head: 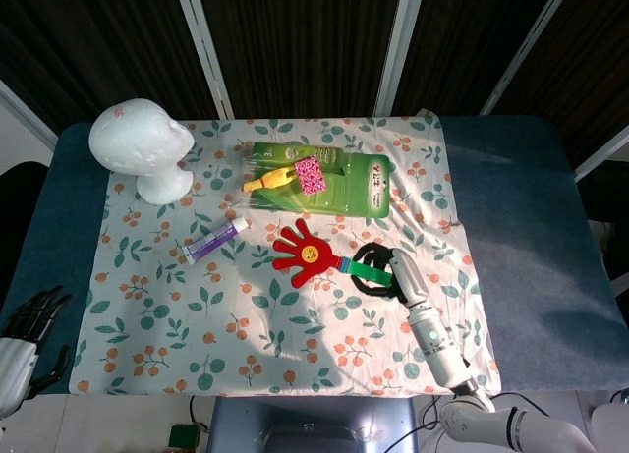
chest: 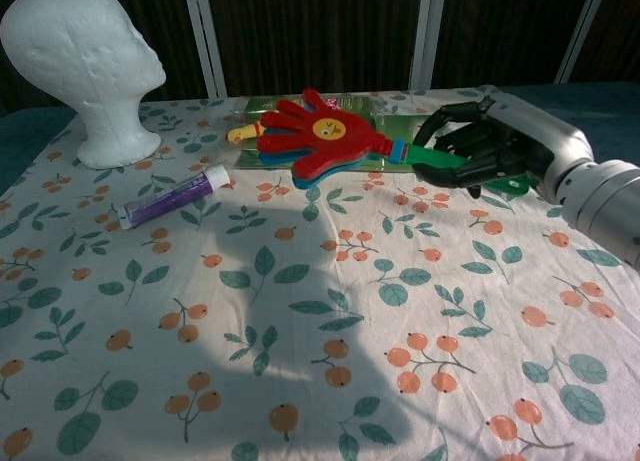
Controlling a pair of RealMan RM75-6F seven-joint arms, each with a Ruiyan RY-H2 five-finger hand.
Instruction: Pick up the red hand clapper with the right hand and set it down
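Red plastic hand clapper (chest: 320, 133) juts leftward, lifted above the floral cloth (chest: 300, 321), its green handle clasped in the black right hand (chest: 478, 146).

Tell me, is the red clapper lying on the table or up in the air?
Up in the air. The right hand holds the red clapper by its green handle, raised clear of the cloth.
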